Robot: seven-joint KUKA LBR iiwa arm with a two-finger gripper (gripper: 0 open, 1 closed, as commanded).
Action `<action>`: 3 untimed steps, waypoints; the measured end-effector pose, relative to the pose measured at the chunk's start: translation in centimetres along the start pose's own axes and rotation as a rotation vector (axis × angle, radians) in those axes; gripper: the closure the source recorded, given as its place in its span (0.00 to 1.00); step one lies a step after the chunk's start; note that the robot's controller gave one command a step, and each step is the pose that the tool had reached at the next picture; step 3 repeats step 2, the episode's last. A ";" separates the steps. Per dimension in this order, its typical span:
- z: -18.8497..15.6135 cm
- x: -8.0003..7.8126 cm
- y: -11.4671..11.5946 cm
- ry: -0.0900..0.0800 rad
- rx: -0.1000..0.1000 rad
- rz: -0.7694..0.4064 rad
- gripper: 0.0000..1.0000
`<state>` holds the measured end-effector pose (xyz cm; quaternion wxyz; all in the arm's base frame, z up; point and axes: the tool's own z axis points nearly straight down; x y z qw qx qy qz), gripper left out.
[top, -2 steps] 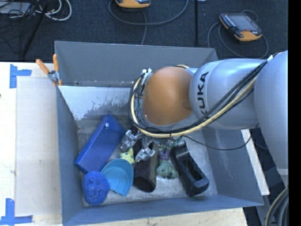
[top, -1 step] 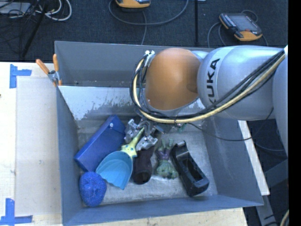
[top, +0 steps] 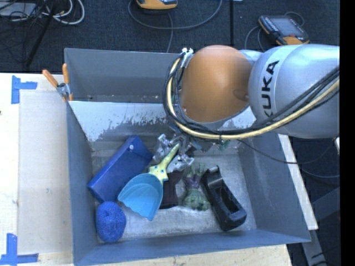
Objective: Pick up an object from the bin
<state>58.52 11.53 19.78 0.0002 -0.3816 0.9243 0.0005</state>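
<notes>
1. The gripper (top: pixel 176 151) hangs low in the grey bin (top: pixel 111 82), under the arm's orange cover (top: pixel 213 82), at the yellow-green handle (top: pixel 165 164) of a light blue scoop (top: pixel 141 197).
2. Whether it is open, closed or gripping that handle cannot be told.
3. A dark blue box (top: pixel 119 170) touches the scoop's left side; a fuzzy blue ball (top: pixel 111 221) lies below-left of it.
4. Right of the scoop lie a small greenish thing (top: pixel 194 195) and a black tape dispenser (top: pixel 224 201).

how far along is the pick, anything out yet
Nothing is out: light blue scoop, blue box, blue ball and black tape dispenser all lie in the bin. In hand: the hand is low at the scoop's yellow-green handle. Left: grasping and lifting.
</notes>
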 end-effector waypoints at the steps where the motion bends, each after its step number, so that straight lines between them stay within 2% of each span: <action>1: 0.1 -0.7 -0.1 -0.001 0.000 -0.004 1.00; 2: -4.8 -0.5 -1.2 0.004 -0.004 -0.085 1.00; 3: -4.8 -0.5 -1.2 0.004 -0.004 -0.085 1.00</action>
